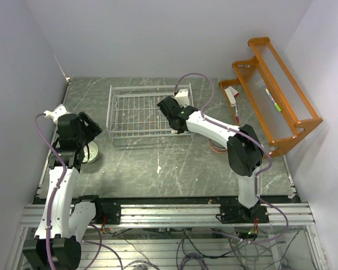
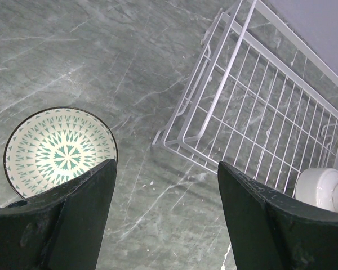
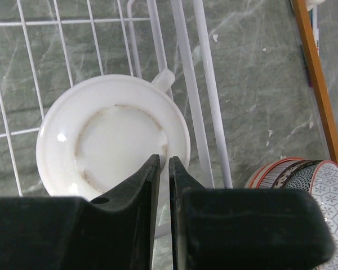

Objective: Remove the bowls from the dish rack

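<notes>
I have the dish rack (image 1: 146,85) standing toward the far edge of the bench (image 1: 174,169), roughly midway between its left and right edges. One bowl lies in it: the cream bowl (image 3: 110,135), upside down, with its small handle pointing at the rack's right-hand wall, just beside the wires. My right gripper (image 3: 163,160) hangs over that bowl's upturned base with the jaws drawn to a thin slit. I cannot tell whether they pinch the foot ring or only sit above it. The left gripper (image 2: 166,166) hovers near the left edge of the bench, jaws wide and holding nothing. Below it the green-patterned bowl (image 2: 59,149) sits upright on the bench, apart from the rack. Toward the right edge, beside the rack, a stack of bowls (image 3: 312,174) rests on the bench, with a red-and-white rim showing. The orange shelf (image 1: 276,95) takes the far right corner.
</notes>
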You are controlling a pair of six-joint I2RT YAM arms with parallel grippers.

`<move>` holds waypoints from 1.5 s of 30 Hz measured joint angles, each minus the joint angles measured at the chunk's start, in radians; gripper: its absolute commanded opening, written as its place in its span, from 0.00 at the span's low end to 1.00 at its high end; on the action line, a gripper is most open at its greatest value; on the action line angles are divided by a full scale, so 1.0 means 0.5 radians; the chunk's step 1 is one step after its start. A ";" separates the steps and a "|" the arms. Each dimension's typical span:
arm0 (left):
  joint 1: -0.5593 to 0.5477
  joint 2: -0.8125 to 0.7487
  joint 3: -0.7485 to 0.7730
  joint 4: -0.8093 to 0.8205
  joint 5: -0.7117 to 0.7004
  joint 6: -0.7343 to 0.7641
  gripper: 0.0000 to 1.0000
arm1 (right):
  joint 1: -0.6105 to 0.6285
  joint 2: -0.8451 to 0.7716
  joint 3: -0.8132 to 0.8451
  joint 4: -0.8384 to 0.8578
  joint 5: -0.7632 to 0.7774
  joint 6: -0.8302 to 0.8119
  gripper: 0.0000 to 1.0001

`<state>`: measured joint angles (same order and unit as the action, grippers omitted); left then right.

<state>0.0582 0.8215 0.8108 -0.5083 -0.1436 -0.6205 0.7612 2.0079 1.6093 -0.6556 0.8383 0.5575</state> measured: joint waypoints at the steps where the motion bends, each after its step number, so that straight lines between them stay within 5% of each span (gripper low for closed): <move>1: 0.000 0.004 0.000 0.005 0.004 0.000 0.83 | 0.000 -0.024 -0.029 0.017 -0.018 -0.011 0.12; 22: 0.000 0.021 -0.001 0.021 0.036 0.000 0.82 | 0.001 -0.149 -0.126 -0.022 -0.021 0.022 0.09; 45: 0.000 0.021 -0.001 0.024 0.051 0.000 0.82 | -0.002 0.237 0.193 0.202 -0.218 -0.224 0.09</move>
<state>0.0582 0.8322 0.8104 -0.4965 -0.1181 -0.6205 0.7605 2.1262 1.7058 -0.5545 0.7292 0.4454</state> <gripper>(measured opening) 0.826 0.088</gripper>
